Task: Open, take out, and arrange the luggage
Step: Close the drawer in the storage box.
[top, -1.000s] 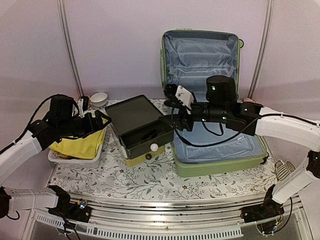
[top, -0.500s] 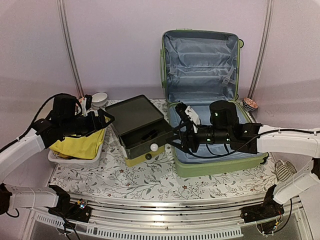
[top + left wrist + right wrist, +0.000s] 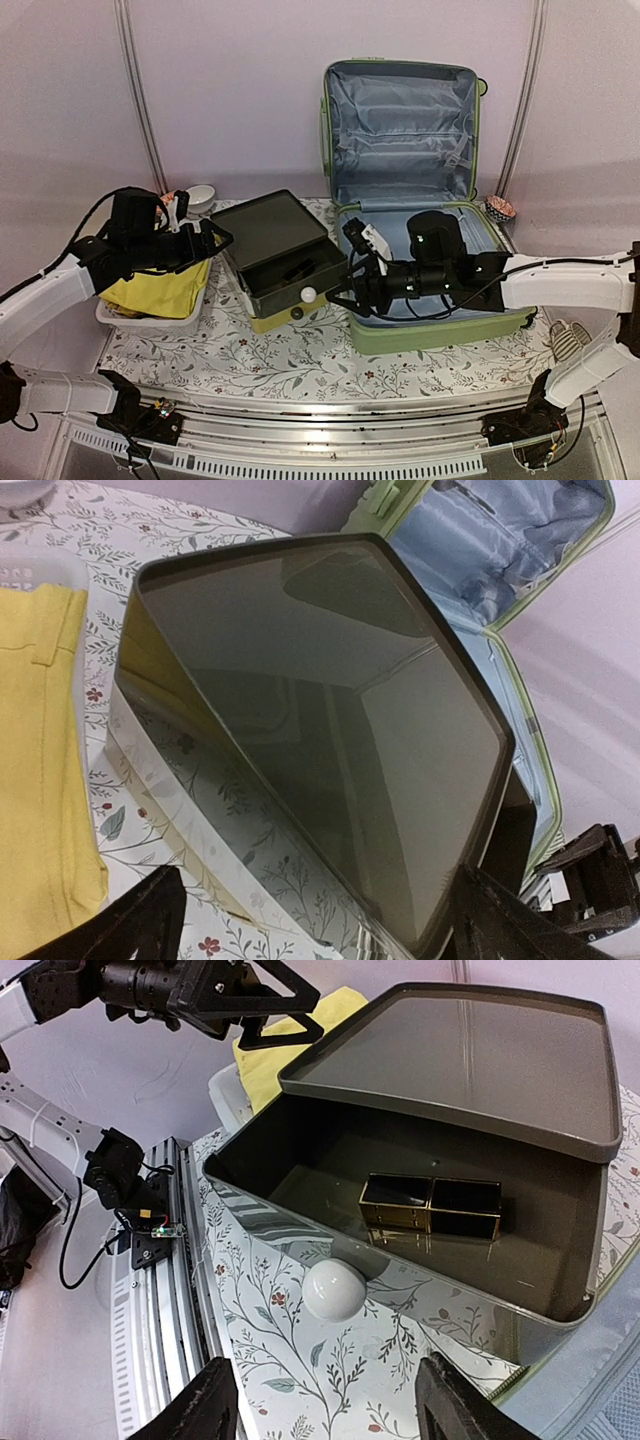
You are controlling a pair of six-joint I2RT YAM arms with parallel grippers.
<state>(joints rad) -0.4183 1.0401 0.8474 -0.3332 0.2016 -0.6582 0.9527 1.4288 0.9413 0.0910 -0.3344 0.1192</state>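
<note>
i am both arms here; my left gripper point(image 3: 207, 243) hangs at the left of the top view, over the yellow cloth point(image 3: 165, 288) that fills the white basket point(image 3: 148, 318); its fingers point(image 3: 125, 922) are spread wide with nothing between them, pointing at the tilted dark lid point(image 3: 330, 710) of the drawer box point(image 3: 290, 275); my right gripper point(image 3: 343, 284) reaches in from the right across the front of the luggage point(image 3: 440, 335), and its fingers point(image 3: 208, 1405) stand apart and empty, just short of the box's front wall; in my right wrist view the white knob point(image 3: 333, 1290) sits on that wall at lower centre, between the two fingers but not touched; inside the box lie two small dark cases with gold edges point(image 3: 430, 1207), side by side; the luggage fills the centre right of the top view, open, its lid upright against the back wall showing pale blue lining, its green base flat on the floral tablecloth point(image 3: 260, 360), just beside the drawer box; a white bowl point(image 3: 198, 197) sits at the upper left behind the basket; a small patterned bowl point(image 3: 499, 208) sits right of the luggage.
</note>
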